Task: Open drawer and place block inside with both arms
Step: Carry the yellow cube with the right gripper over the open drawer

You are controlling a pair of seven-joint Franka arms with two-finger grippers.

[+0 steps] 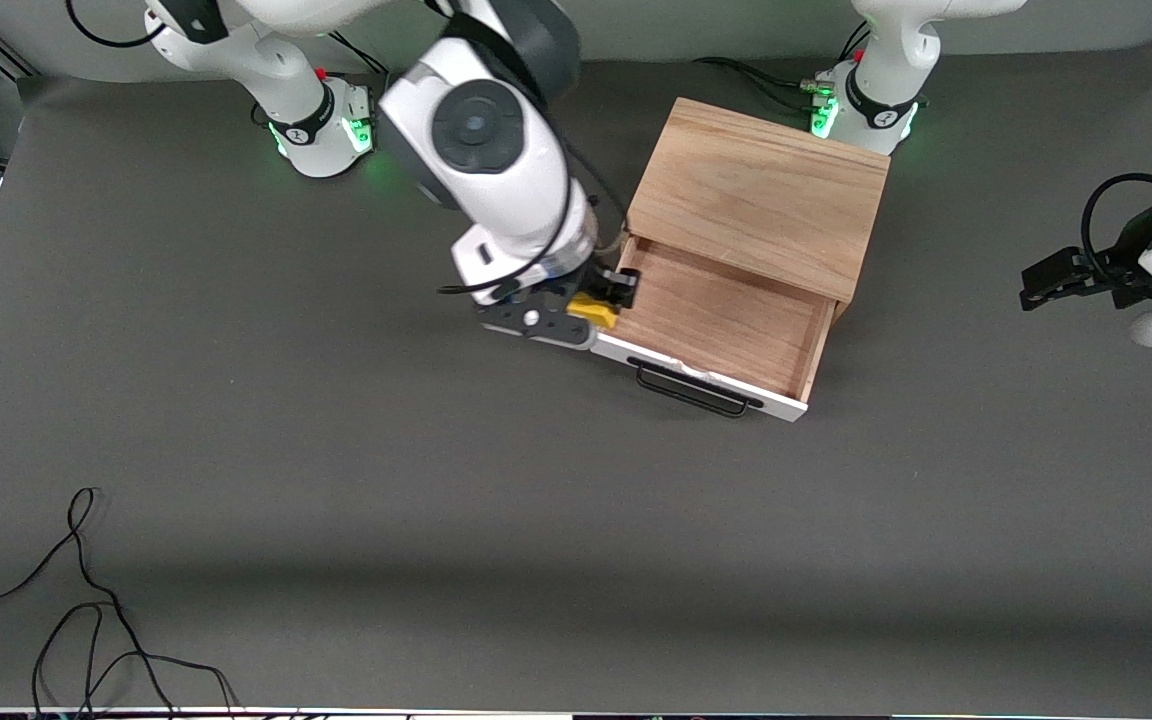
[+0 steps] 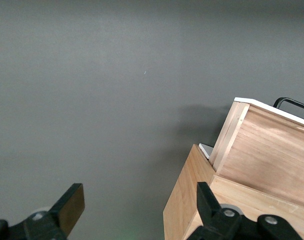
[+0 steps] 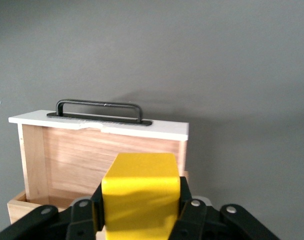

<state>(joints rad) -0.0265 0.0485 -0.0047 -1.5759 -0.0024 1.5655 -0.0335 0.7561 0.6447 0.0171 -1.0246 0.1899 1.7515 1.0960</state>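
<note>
**A:** Where's the block [image 1: 593,309]?

**B:** Clamped in my right gripper [image 1: 598,302], fingers closed on its sides. I'm over the corner of the drawer [image 1: 726,318] at the right arm's end, near its white front panel [image 3: 99,124]. The drawer is pulled out of the cabinet [image 1: 761,195], interior bare.

**A:** What could go wrong?

**B:** I judge I'm close to the side wall. Released here, the block might catch the rim and tumble onto the table [image 1: 336,450]. Descending could knock my finger against the wall and shove the drawer.

**A:** Your other gripper?

**B:** My left gripper [image 2: 134,207] waits, fingers spread wide and holding nothing, over the table at the left arm's end.
</note>
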